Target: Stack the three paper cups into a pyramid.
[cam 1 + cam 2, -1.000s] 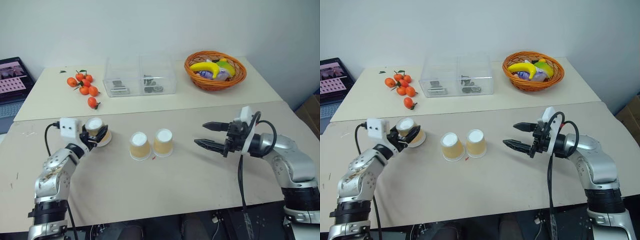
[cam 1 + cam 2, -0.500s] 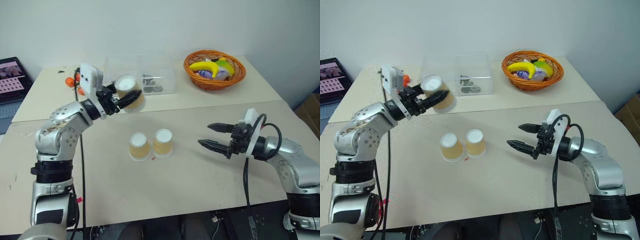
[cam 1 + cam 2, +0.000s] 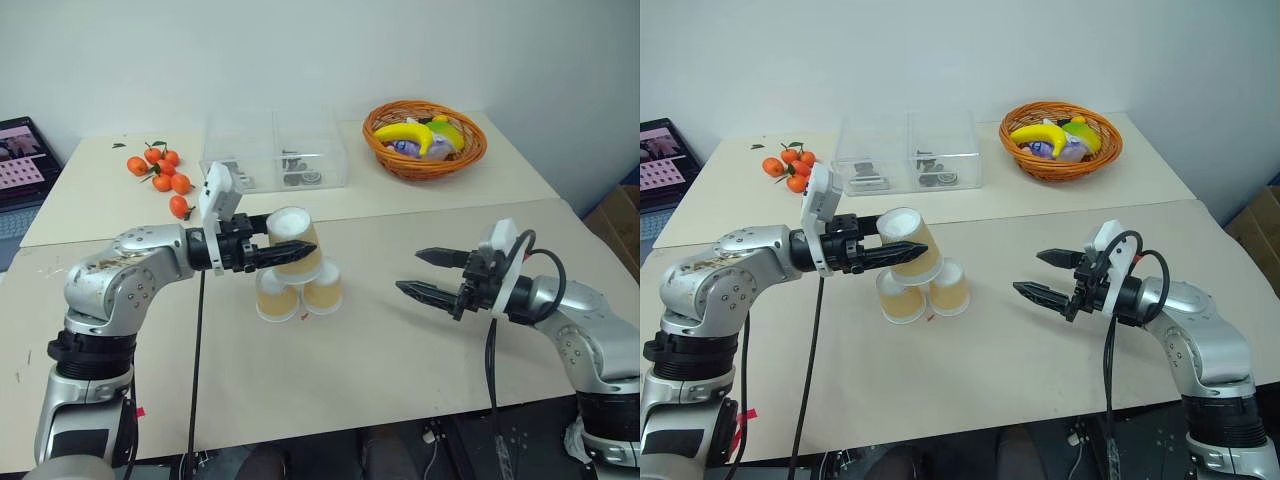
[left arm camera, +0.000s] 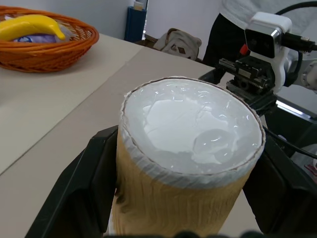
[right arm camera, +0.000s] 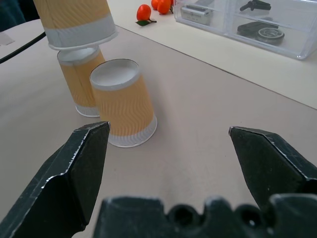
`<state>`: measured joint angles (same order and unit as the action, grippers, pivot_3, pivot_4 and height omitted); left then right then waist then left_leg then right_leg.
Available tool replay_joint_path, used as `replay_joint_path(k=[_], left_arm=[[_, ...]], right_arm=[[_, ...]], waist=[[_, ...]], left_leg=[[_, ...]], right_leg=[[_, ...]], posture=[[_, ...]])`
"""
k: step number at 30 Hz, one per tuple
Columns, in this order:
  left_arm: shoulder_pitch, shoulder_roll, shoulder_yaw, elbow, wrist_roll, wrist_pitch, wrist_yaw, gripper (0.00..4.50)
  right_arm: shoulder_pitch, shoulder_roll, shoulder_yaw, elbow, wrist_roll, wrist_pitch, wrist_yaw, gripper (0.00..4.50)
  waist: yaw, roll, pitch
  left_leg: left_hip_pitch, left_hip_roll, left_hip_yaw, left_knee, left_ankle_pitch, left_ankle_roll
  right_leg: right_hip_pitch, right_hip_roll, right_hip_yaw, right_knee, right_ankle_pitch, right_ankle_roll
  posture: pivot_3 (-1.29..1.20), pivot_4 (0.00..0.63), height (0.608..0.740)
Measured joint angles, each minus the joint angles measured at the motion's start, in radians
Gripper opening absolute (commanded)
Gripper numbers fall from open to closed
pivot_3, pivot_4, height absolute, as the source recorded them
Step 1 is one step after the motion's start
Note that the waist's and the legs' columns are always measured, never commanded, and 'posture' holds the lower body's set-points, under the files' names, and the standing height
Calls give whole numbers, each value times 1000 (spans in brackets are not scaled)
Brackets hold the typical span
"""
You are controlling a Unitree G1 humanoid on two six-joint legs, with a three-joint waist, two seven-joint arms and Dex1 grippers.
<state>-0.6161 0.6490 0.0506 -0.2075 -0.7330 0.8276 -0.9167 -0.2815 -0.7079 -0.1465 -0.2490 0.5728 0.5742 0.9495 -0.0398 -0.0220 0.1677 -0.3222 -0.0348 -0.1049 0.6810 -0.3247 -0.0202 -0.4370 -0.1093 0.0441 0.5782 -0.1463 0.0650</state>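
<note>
The left tool (image 3: 290,252), clamped on a tan paper cup with a white base (image 3: 296,244), has swung it in from the worktop's far left to hover just above the two matching upturned cups (image 3: 300,290). Only lowering it across both tops remains; the right tool (image 3: 425,275) waits with fingers apart.

Ribbed matt paper cups (image 3: 297,245), woven wicker basket (image 3: 424,160)

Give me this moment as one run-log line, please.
left gripper: shut on third cup, above two base cups | right gripper: open, empty | pyramid: top cup not yet released
</note>
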Motion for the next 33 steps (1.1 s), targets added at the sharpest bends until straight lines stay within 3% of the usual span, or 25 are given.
replay_joint_path(k=[10,29,33], left_arm=[[4,2,-11,29,43,-22,-15,3507],[4,-8,-35,49,78,-31,-49,3507],[4,-23,-39,63,85,-45,-55,4459]], right_arm=[[12,-17,-29,-59,79,42,3,4500],[20,-18,-25,-76,77,43,-3,4500],[20,-18,-23,-76,77,43,-2,4500]], waist=[[1,0,0],[2,0,0],[3,0,0]], left_leg=[[0,0,0,0,0,0],[0,0,0,0,0,0],[0,0,0,0,0,0]], right_leg=[[0,0,0,0,0,0],[0,0,0,0,0,0],[0,0,0,0,0,0]], posture=[[0,150,738],[0,150,738],[0,150,738]])
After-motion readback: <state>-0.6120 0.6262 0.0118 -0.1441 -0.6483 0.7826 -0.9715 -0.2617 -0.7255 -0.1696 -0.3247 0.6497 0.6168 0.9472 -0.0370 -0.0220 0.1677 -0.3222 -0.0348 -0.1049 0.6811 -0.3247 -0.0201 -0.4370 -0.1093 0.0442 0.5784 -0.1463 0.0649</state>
